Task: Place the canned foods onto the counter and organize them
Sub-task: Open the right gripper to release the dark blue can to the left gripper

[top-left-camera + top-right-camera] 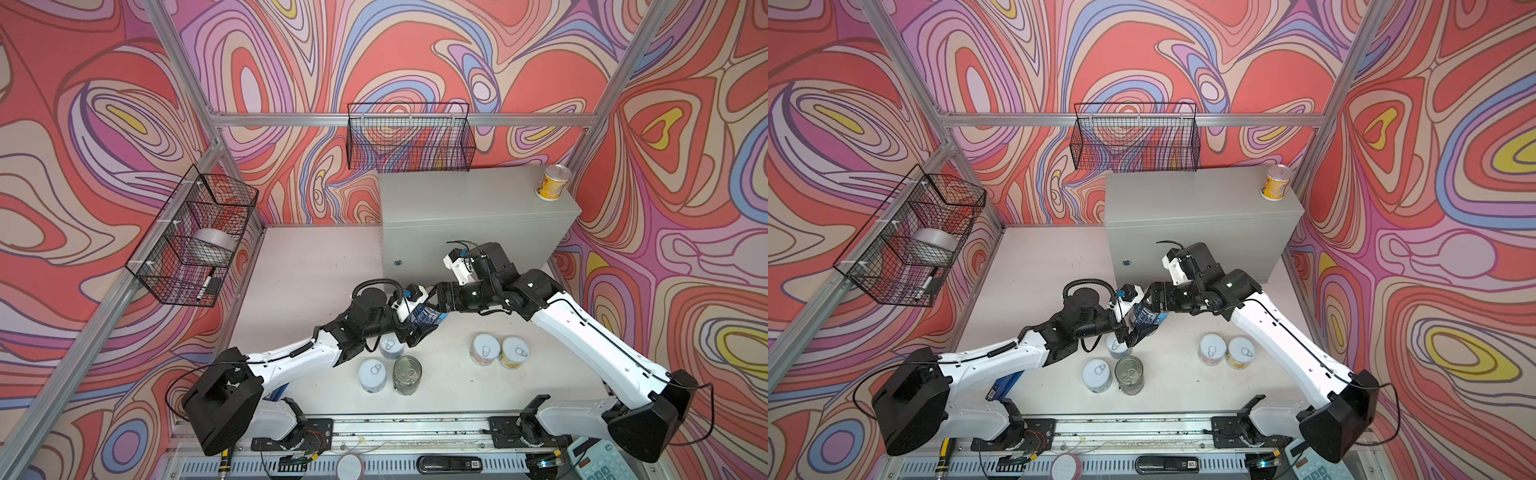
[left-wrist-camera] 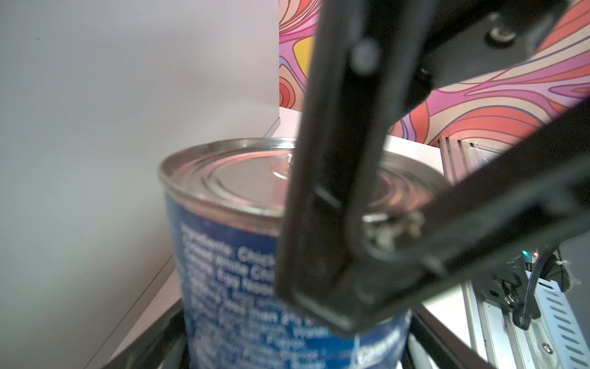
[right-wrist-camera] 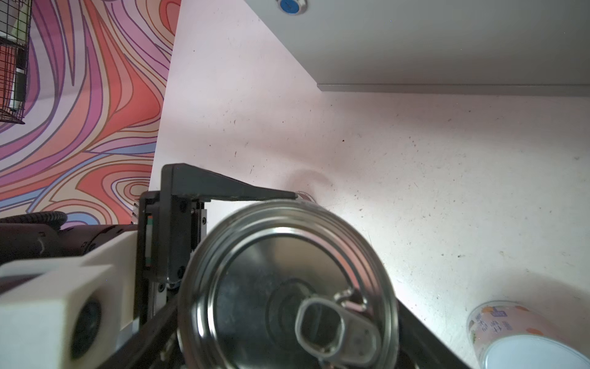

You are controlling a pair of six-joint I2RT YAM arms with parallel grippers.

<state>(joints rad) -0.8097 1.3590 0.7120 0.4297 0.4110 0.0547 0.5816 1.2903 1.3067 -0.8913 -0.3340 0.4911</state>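
Gripping blue can (image 2: 223,262) mid-frame with right claw (image 1: 437,312); closing on same can from opposite side with left claw (image 1: 417,323), above bench (image 1: 311,291).

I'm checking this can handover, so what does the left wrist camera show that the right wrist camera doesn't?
Only the left wrist view shows the printed ingredients label on the dark blue can. Only the right wrist view shows its pull tab, the round lock on the counter, and a pale can standing on the table. Both show the dark blue can's silver end and the grey counter.
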